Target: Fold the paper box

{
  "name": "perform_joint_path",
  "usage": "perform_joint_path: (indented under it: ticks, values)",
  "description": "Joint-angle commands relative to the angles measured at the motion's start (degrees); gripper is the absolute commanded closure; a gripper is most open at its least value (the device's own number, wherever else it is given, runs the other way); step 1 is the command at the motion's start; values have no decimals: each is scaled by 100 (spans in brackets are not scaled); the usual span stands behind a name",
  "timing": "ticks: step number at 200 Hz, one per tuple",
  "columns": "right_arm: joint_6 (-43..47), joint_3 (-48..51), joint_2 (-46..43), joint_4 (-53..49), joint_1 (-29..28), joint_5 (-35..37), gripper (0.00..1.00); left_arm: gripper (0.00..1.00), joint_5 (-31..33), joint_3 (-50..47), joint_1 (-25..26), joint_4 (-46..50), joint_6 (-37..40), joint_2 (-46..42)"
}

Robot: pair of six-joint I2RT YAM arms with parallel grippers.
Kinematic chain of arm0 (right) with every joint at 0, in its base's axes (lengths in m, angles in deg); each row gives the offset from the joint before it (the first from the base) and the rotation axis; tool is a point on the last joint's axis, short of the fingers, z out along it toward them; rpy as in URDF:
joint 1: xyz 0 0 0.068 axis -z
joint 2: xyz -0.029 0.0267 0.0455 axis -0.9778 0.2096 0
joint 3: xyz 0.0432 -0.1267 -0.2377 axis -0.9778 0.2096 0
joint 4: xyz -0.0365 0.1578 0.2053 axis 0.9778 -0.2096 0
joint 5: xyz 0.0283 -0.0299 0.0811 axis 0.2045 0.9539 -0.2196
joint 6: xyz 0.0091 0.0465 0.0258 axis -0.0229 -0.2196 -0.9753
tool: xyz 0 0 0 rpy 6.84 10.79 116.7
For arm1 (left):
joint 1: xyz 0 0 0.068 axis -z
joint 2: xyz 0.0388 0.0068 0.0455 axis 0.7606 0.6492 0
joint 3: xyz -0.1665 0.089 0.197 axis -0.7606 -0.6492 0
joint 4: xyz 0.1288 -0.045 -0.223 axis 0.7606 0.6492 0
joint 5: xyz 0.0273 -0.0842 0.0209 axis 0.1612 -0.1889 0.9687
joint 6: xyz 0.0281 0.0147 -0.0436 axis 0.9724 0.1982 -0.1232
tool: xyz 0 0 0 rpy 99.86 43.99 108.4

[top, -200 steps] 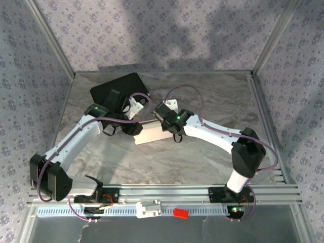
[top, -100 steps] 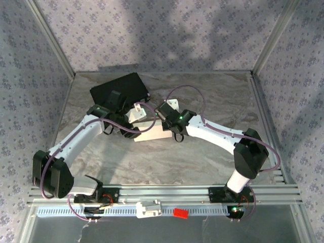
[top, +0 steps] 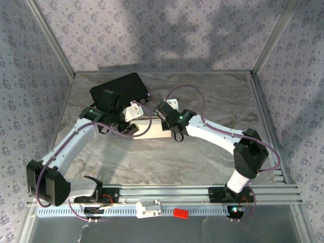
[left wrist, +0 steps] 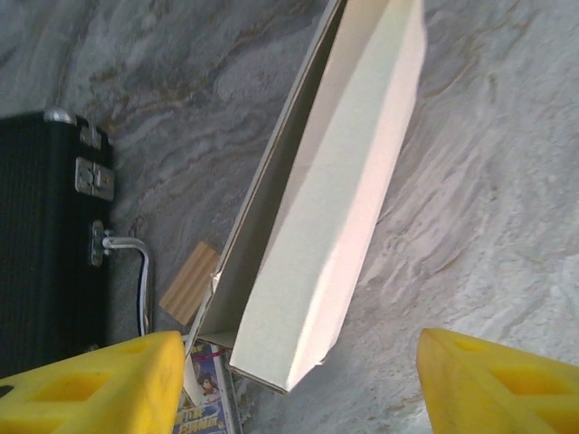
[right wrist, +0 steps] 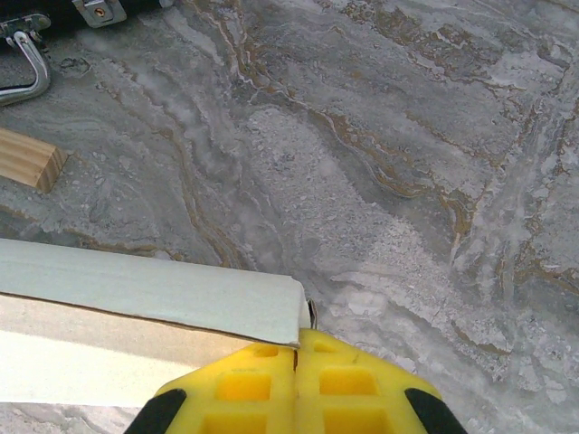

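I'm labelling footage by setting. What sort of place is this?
Probably a lab-style robot test cell, not a home: a left arm and right arm bolted to an aluminium rail, a marble-look tabletop, and patterned backdrop walls held in a metal frame.

Soft, diffuse light comes from above. Broad, blurred shadows mottle the back wall (top: 162, 35), and a darker band lies along the far edge of the table (top: 217, 96). The paper box (left wrist: 344, 181) looks bright and slightly washed. Close to the lens, the left gripper (left wrist: 298, 348) is soft; the table's marble is sharp.
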Motion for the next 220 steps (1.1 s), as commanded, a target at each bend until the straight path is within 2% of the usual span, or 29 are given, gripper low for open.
perform_joint_path:
  ticks: [1,24,60,95,135,160,195,220]
  values:
    - [73,274,486,-815,-37,-728,100,26,-225,-187,-64,241,239,-285]
    - [74,285,511,-811,-50,-739,100,18,-141,-302,-282,-37,441,-32]
    - [62,316,491,-815,-50,-748,100,15,-308,158,-637,-706,564,921]
    - [56,252,530,-841,-53,-740,100,14,-469,428,-660,-864,748,1571]
    - [38,261,525,-831,-41,-748,100,17,-644,350,-491,-863,719,1726]
    - [23,297,510,-827,-28,-748,100,27,-541,307,-397,-793,648,1672]
    - [40,297,490,-797,12,-770,100,48,-564,343,-297,-561,523,1613]
    - [62,327,479,-722,34,-825,100,52,-504,276,-160,-495,430,1559]
